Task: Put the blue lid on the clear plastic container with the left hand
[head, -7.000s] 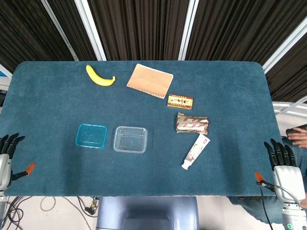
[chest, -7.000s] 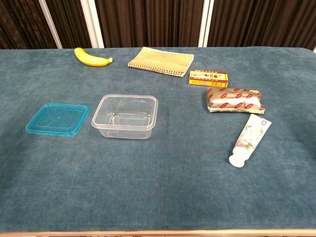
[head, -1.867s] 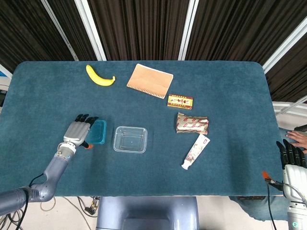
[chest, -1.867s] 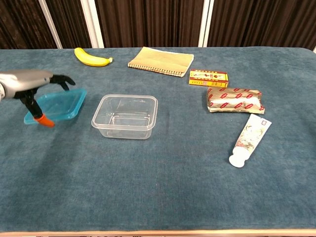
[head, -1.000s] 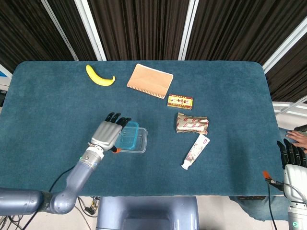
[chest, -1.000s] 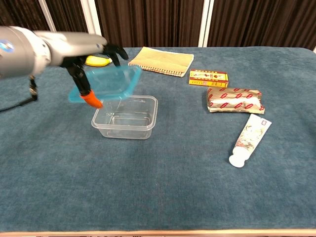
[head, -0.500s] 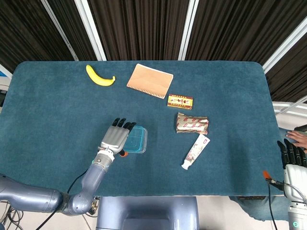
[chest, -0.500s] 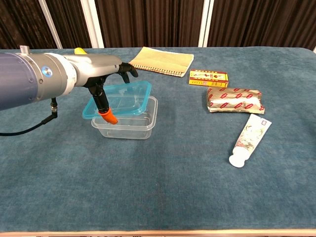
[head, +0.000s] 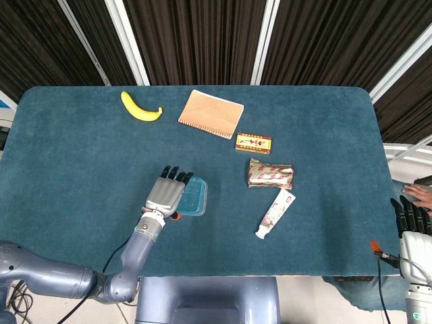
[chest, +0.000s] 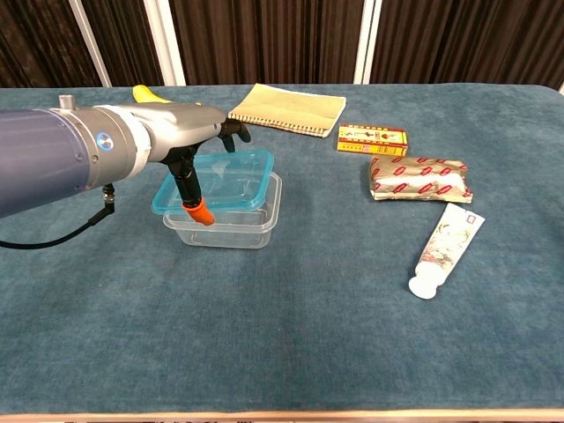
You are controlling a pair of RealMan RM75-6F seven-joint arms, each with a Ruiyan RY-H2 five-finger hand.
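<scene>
The left hand point(head: 165, 194) is gripping the blue lid point(chest: 224, 179) along its left edge, fingers draped over the top and the orange-tipped thumb point(chest: 197, 211) at the lid's near edge. The lid is sitting just above the clear container point(chest: 231, 221), covering most of it and tilting a little, with the left side looking slightly higher than the right; I cannot tell whether it is touching the rim. From overhead, the lid point(head: 192, 196) is hiding nearly all of the container, which is sitting near the middle of the blue table point(head: 81, 162).

The right hand point(head: 410, 233) is hanging off the near right corner of the table, fingers straight and apart, holding nothing.

Along the far side, a banana point(head: 140, 108) is lying to the left and a notebook point(head: 210, 113) beside it. To the right of the container, a small red-and-yellow box point(head: 254, 143), a foil packet point(head: 271, 173) and a tube point(head: 275, 213) are lying in a loose line running from far to near.
</scene>
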